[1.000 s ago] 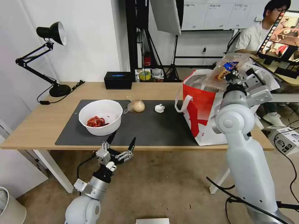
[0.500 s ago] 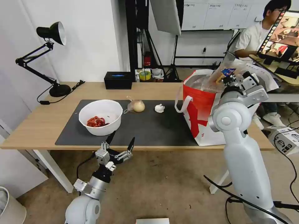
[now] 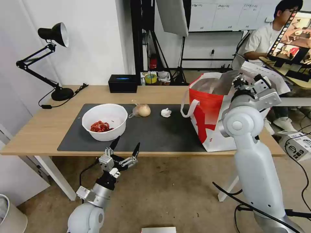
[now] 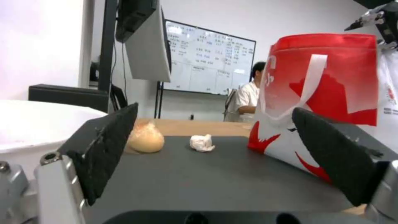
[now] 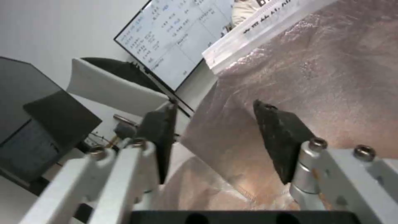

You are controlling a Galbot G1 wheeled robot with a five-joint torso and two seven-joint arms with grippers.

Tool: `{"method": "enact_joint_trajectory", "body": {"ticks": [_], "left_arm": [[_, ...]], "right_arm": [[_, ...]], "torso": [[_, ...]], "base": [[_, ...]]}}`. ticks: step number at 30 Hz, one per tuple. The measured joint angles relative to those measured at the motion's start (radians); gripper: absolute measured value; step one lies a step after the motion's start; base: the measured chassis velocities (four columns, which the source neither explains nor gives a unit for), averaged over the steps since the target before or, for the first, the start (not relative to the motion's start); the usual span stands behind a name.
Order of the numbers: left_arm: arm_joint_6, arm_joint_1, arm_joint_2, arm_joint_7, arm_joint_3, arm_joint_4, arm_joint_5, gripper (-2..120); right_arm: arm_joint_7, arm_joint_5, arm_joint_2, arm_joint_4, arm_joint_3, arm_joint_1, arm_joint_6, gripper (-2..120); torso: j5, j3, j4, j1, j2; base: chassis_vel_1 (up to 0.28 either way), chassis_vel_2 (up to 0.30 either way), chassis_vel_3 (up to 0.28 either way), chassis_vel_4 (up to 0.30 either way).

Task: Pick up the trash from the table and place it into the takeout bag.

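Observation:
The red-and-white takeout bag [image 3: 207,113] stands open on the right end of the table [image 3: 42,129]. Just over its far rim hangs my right gripper [image 3: 240,79], open. Nothing sits between its fingers in the right wrist view, where the right gripper [image 5: 215,105] faces the bag's silver foil lining [image 5: 331,77]. On the dark mat [image 3: 162,132] rest the white bowl with red scraps [image 3: 104,121], the clear bag with a yellowish lump [image 3: 141,110] and the crumpled tissue [image 3: 166,112]. My left gripper [image 3: 124,152] waits open just in front of the table's front edge, above table height, near the bowl.
A black desk lamp [image 3: 53,35] and a black rectangular box [image 3: 123,83] stand along the table's far side. A white bin [image 3: 9,216] sits on the floor at the lower left. A small white box [image 3: 298,145] lies on the floor at the right.
The clear plastic box that my right gripper held above the takeout bag went down into the bag and left the fingers. The left arm has not moved.

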Motion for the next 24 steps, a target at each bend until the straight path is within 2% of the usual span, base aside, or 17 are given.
{"method": "enact_joint_trajectory", "body": {"ticks": [5,6,7,9,10,12,17,24], "left_arm": [[0.0,0.002,0.0,0.0,0.0,-0.003,-0.001,100],[0.0,0.002,0.0,0.0,0.0,-0.003,-0.001,100],[0.0,0.002,0.001,0.0,-0.001,-0.006,-0.001,100],[0.0,0.004,0.001,-0.001,-0.003,-0.009,-0.002,100],[0.0,0.004,0.001,-0.001,-0.003,-0.009,-0.002,100],[0.0,0.008,-0.001,-0.002,-0.005,-0.012,-0.003,100],[0.0,0.011,-0.004,-0.005,-0.005,-0.016,-0.003,100],[-0.002,0.009,-0.007,-0.011,-0.005,-0.021,-0.003,100]], "right_arm": [[-0.002,0.01,-0.003,0.007,0.001,0.0,-0.001,71],[-0.002,0.01,-0.003,0.007,0.001,0.0,-0.001,71],[-0.004,0.015,-0.005,0.011,0.001,0.0,-0.003,78],[-0.013,0.019,-0.009,0.018,-0.001,0.0,-0.004,86],[-0.013,0.019,-0.009,0.018,-0.001,0.0,-0.004,86],[-0.037,0.019,-0.018,0.029,-0.005,-0.004,-0.005,97],[-0.085,0.0,-0.027,0.045,-0.011,-0.019,-0.005,100],[-0.204,-0.059,-0.052,0.081,-0.025,-0.065,0.002,100]], "torso": [[0.0,0.0,0.0,0.0,0.0],[0.0,0.0,0.0,0.0,0.0],[0.0,0.0,0.0,0.0,0.0],[0.0,0.0,0.0,0.0,0.0],[0.0,0.0,0.0,0.0,0.0],[0.0,0.0,0.0,0.0,0.0],[0.0,0.0,0.0,0.0,0.0],[0.0,0.0,0.0,0.0,0.0]], "base": [[0.0,0.0,0.0,0.0],[0.0,0.0,0.0,0.0],[0.0,0.0,0.0,0.0],[0.0,0.0,0.0,0.0],[0.0,0.0,0.0,0.0],[0.0,0.0,0.0,0.0],[0.0,0.0,0.0,0.0],[0.0,0.0,0.0,0.0]]}}
